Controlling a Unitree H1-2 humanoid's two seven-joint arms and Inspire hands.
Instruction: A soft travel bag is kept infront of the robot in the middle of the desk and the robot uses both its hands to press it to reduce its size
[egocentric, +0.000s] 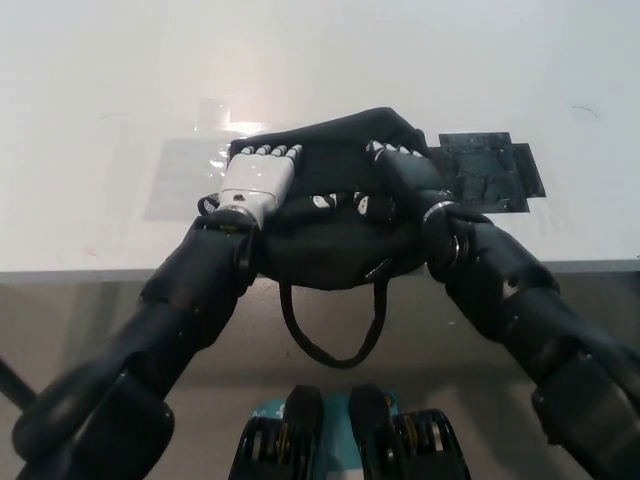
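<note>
white left robot hand (256, 178) and black right robot hand (405, 172) flat, fingers apart, on travel bag (335, 232), black tape patch (488, 170) beside

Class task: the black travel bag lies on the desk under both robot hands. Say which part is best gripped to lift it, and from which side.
Grip the strap loop of the travel bag, coming from the robot's side of the desk. It hangs free over the near edge, open and unobstructed, while the white left hand and black right hand cover the soft top.
</note>
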